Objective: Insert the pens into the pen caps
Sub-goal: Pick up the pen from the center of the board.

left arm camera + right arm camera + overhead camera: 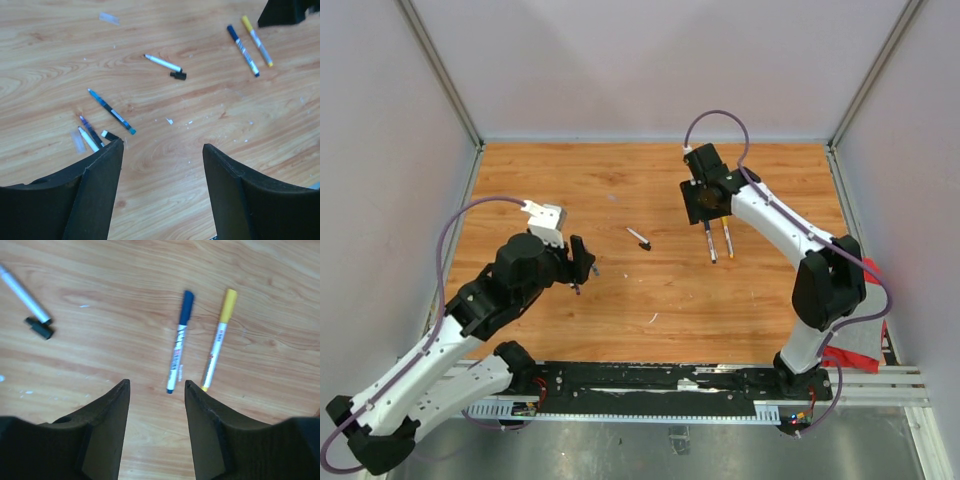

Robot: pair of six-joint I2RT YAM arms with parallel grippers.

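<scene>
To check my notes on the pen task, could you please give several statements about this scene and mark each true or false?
1. The blue-capped pen and the yellow-capped pen lie side by side. True.
2. The right gripper holds a pen. False: its jaws are open and empty.
3. The black cap sits on the white pen. False: it lies loose beside the pen's end.
4. The left gripper is open and holds nothing. True.

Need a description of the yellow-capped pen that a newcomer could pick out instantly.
On the wooden table, look at the right half, just in front of the right arm's fingers, where two capped pens lie side by side. The yellow-capped pen is the right-hand one, nearer that arm; its neighbour, the blue-capped pen, has a dark blue cap.
</scene>
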